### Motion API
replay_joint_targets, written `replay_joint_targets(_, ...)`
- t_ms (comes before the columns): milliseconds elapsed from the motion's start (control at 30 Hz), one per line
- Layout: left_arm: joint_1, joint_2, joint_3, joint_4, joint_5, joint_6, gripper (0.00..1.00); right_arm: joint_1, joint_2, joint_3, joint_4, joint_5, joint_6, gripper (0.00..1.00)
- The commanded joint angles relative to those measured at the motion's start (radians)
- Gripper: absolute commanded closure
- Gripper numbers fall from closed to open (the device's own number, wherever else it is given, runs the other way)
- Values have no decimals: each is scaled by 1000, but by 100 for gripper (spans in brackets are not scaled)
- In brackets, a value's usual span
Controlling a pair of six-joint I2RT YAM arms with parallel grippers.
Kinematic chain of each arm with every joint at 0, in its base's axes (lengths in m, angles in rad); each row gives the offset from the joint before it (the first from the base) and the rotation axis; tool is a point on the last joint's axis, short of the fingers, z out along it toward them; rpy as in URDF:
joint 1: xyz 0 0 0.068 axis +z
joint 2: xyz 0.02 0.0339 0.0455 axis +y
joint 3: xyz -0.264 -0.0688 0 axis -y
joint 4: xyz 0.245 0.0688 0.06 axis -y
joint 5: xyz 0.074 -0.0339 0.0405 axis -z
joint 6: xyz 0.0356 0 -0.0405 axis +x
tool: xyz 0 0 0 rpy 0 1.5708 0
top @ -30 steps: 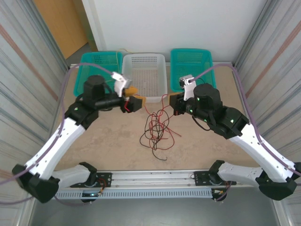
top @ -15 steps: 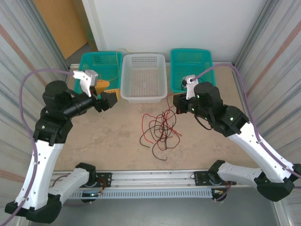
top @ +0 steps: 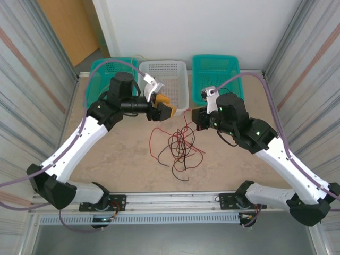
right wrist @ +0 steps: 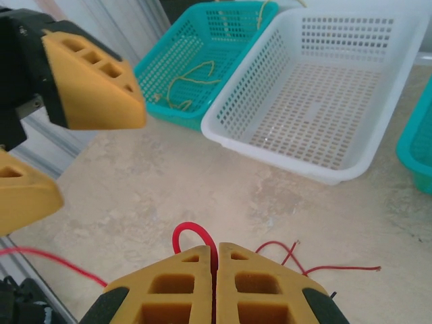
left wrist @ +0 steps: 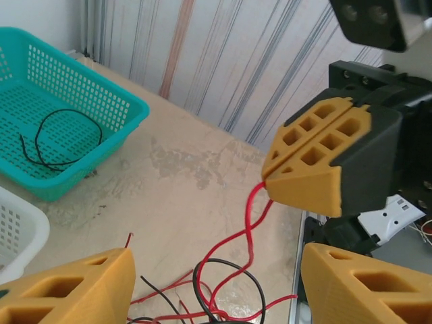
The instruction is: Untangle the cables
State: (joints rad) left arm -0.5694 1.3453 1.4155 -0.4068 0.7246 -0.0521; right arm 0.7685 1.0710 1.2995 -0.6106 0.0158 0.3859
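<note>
While the right gripper [left wrist: 266, 181] pinches the thin red curly wire [left wrist: 248, 226], its strand hangs directly ahead of the spread fingers of the left gripper [top: 166, 106].

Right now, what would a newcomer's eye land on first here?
The tangle of red and black cables at the middle of the table draws the eye first. The right gripper is shut on a red cable rising from it, and the open left gripper hovers opposite, near the white basket.
</note>
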Motion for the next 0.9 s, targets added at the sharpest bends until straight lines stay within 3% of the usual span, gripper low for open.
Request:
replay_joint_targets(0,-5,15,25,65,82,12,33,10,16,1,37,-56,21,100)
replay_joint_targets(100,-35,47,44,42,103,36,37,19,27,11,36,-61,15,100)
replay_joint_targets(267,-61,90,25,29,110,40,56,22,20,6,58,-65,16,100)
replay_joint_targets(433,-60,97,-46,115,107,2,57,20,32,7,51,-44,22,100)
replay_joint_targets(533,-65,120,-45,154,136,-32,71,21,35,5,60,-47,31,100)
replay_joint_targets(600,-70,134,-36,155,136,-37,87,20,32,2,64,-28,40,98)
replay_joint_targets(667,-72,138,-38,166,142,-48,99,20,23,-5,70,-18,48,93)
replay_joint_targets(733,-73,135,-46,184,146,-58,100,21,10,-19,80,-17,55,84)
replay_joint_targets(867,-71,100,-87,250,59,-112,100,15,-28,-65,76,41,76,53)
